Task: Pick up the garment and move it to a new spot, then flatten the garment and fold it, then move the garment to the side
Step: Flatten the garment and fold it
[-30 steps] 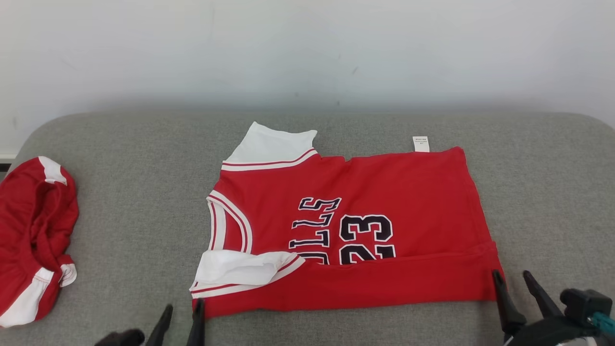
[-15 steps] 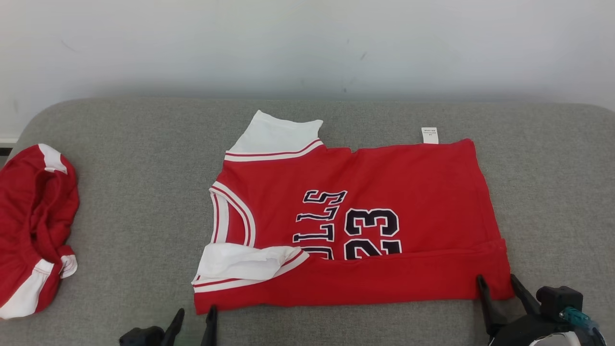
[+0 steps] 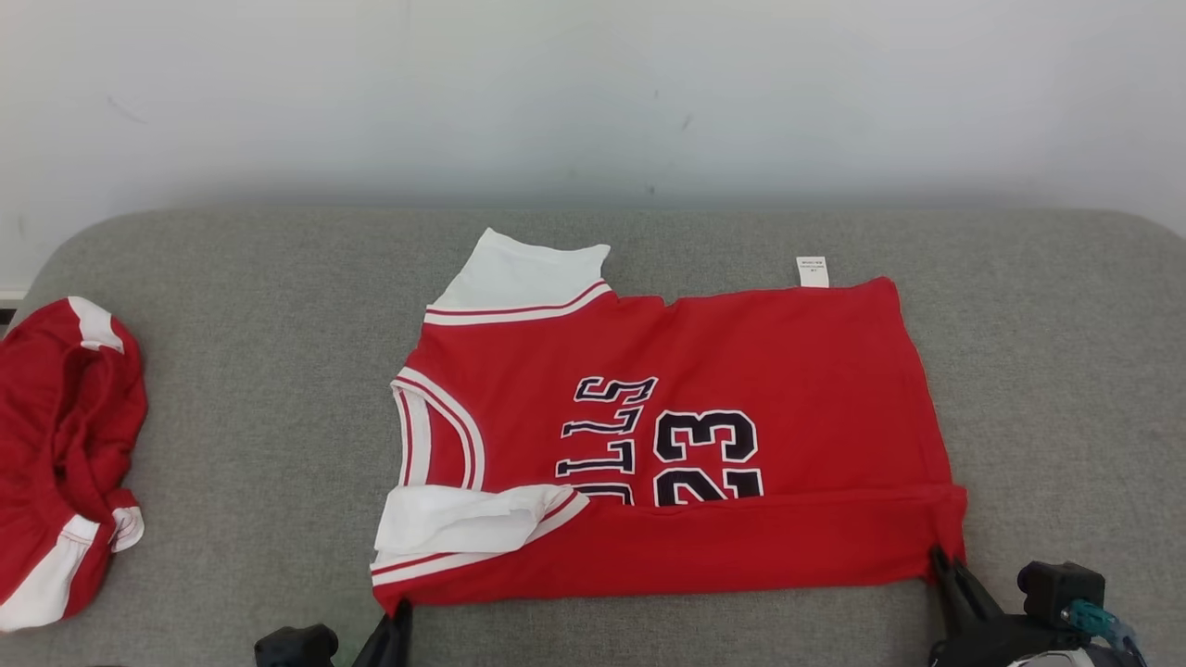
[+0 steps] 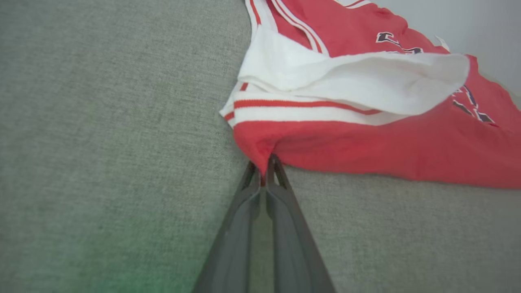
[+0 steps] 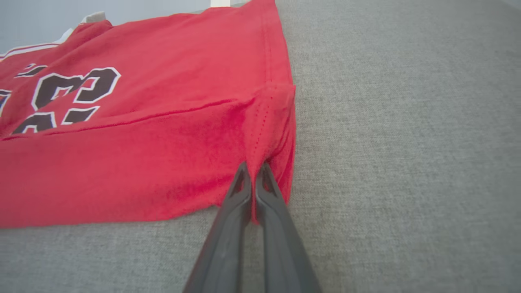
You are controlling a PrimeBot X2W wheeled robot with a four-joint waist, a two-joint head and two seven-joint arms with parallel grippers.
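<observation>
The red jersey (image 3: 667,435) lies spread near the middle of the grey cushion (image 3: 232,371), collar toward the robot's left and hem toward its right. Its near long edge is folded up over the lower part of the black "23" and the lettering. The near sleeve (image 3: 463,519), white, lies crumpled on that folded band at the collar end. The far sleeve (image 3: 523,273) lies flat, sticking out past the far edge. A small white label (image 3: 813,271) pokes out of the far edge toward the hem. The left gripper (image 4: 264,165) is clenched on the jersey's near corner at the collar end. In the left wrist view its two dark fingers (image 4: 240,232) meet with a pinch of red cloth between the tips, and the cloth puckers toward that point. The right gripper (image 5: 253,171) is clenched on the near corner at the hem end, its fingers pressed together around a fold of the stitched hem, which bunches into a ridge above the tips. Whether the pinched corners touch the cushion cannot be told. A second garment (image 3: 65,463), red and white, lies bunched at the cushion's left edge, well apart from the jersey. A pale wall (image 3: 593,93) stands behind.
</observation>
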